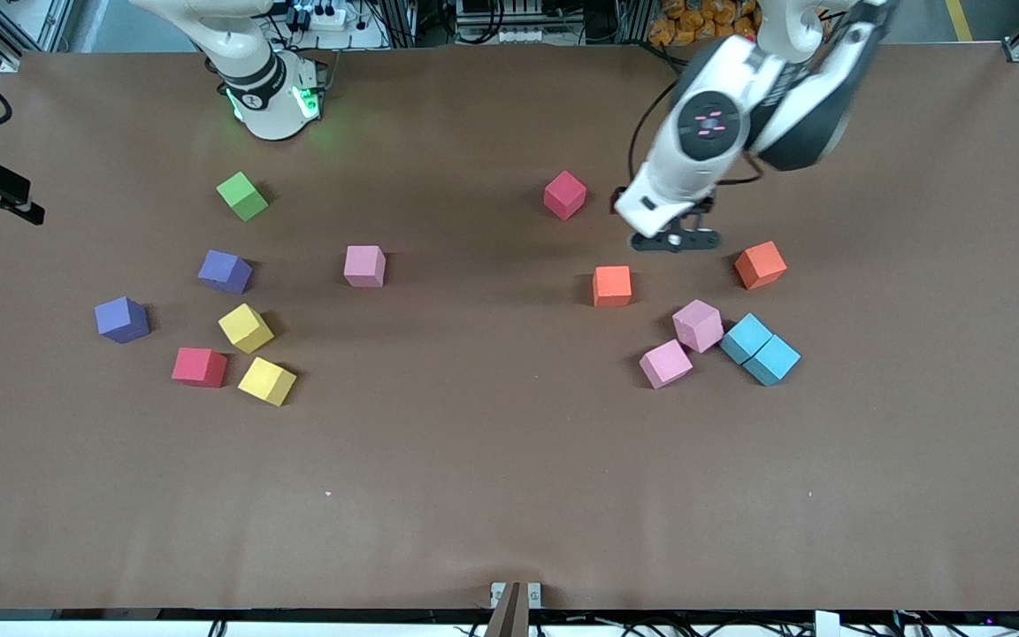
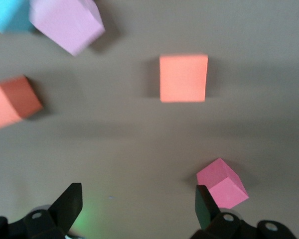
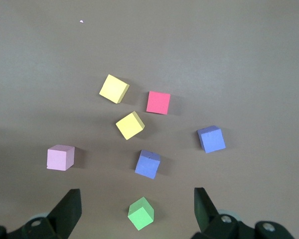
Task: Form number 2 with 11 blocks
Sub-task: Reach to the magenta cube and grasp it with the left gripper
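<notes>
Blocks (image 1: 612,286) scattered loose in two clusters toward either end of the table (image 1: 492,495), no digit formed, green cube (image 1: 242,195) near the right arm's base, left gripper (image 1: 676,239) spread over bare table between red block (image 1: 564,195) and orange blocks, right gripper (image 3: 137,211) spread, high over its cluster.

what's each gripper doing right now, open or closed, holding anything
left gripper: open, empty, over the table beside the orange cube.
right gripper: open, empty, waiting above the green cube.
</notes>
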Robot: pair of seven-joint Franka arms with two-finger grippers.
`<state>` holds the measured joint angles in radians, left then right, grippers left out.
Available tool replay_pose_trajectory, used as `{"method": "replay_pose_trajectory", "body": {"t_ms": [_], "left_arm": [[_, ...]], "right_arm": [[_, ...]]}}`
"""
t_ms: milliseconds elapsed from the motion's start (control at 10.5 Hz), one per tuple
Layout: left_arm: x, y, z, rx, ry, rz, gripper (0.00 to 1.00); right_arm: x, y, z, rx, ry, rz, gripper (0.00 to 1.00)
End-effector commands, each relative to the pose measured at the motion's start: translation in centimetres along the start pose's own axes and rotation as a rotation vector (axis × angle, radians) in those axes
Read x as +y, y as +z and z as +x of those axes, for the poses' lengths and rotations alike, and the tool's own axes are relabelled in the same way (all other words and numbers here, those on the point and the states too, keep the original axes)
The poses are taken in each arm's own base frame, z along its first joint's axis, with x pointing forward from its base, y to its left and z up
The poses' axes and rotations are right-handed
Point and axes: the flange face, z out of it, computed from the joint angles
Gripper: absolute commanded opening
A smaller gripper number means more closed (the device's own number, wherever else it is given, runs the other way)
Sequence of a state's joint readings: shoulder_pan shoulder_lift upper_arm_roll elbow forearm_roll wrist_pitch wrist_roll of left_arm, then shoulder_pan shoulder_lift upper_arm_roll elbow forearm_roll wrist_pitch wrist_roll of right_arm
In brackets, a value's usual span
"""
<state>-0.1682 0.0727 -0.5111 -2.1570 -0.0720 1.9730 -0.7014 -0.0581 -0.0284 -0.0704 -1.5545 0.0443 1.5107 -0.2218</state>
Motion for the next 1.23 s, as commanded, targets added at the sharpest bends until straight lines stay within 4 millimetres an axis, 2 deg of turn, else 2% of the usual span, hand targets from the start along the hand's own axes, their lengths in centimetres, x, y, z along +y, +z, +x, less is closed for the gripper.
{"method": "replay_pose_trajectory", "body": {"t_ms": [0,190,285,474,569,664,949,1139], "left_arm": [[4.0,3.8,-5.9,0.053,-0.233,0.017,1.00],[5.6,6.0,-7.6,0.029,-0.411,-0.044,1.00],[6.1,7.1,-7.8,0.012,-0.485,-0.072,1.00],[6.8,9.4,-8.5,0.003,-0.576,-0.102,1.00],[7.3,10.8,-8.5,-0.005,-0.664,-0.142,1.00],[8.0,11.6,-9.2,-0.008,-0.685,-0.147,1.00],[7.7,12.9,-9.4,-0.014,-0.696,-0.157,1.00],[7.6,14.1,-9.9,-0.011,-0.689,-0.176,1.00]], "right_arm": [[0.1,-0.9,-0.8,0.011,-0.006,-0.020,1.00],[0.2,-0.5,-0.6,0.007,-0.006,-0.019,1.00],[0.2,-0.3,-0.5,0.004,-0.006,-0.017,1.00],[1.1,1.6,0.1,-0.040,0.011,-0.009,1.00],[1.9,3.4,1.0,-0.071,0.020,-0.001,1.00],[1.8,5.5,2.0,-0.091,0.014,0.002,1.00],[2.7,13.9,6.5,-0.141,0.016,0.016,1.00],[2.2,18.3,8.6,-0.149,0.003,0.008,1.00]]}}
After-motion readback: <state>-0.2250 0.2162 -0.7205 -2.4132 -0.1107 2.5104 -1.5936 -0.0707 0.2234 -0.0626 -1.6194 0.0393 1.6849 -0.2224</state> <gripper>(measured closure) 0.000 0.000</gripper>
